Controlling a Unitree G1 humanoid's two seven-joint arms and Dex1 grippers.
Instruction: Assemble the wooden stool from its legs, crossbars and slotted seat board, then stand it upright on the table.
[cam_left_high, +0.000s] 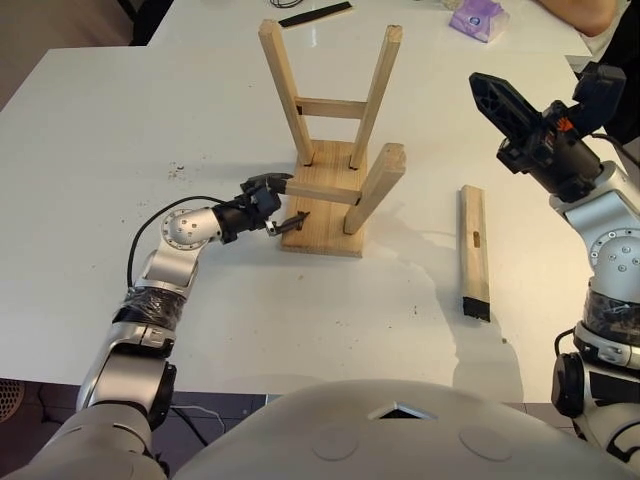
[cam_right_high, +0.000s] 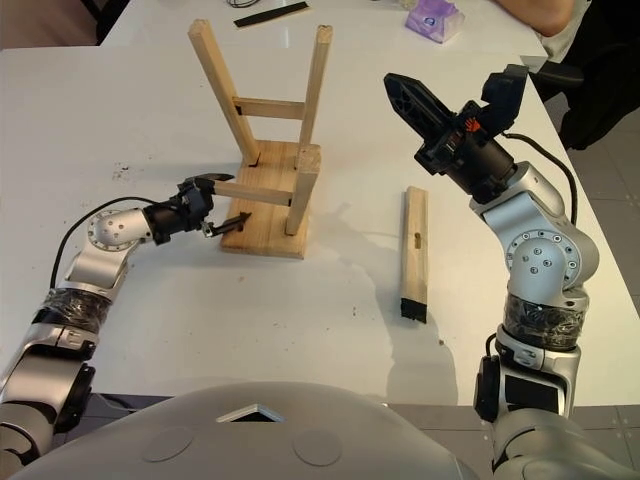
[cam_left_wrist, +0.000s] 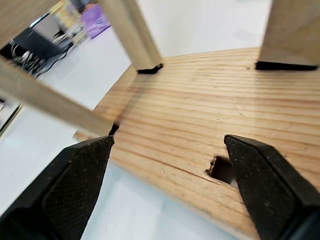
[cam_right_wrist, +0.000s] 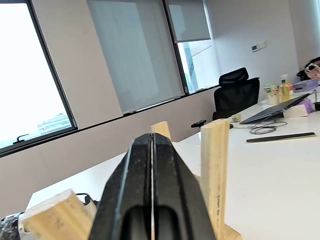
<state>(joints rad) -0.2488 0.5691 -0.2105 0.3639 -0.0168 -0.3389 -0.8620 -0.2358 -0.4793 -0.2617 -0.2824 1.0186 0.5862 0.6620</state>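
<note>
Pale, straight-grained seat board (cam_left_high: 325, 228) lies flat on the table, three square legs (cam_left_high: 285, 85) slotted upright; dark-ended fourth leg (cam_left_high: 474, 250) flat to its right; left gripper (cam_left_high: 288, 203) spread open at its rough empty corner slot (cam_left_wrist: 220, 169); right gripper (cam_left_high: 480, 85) clenched, empty, raised right of it.

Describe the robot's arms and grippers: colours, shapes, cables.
Both arms are silver-grey with rounded joint housings and black bands. A black cable loops off the left arm; the right arm has a small red mark at the wrist. The left gripper and right gripper have black tapered fingers.
</note>
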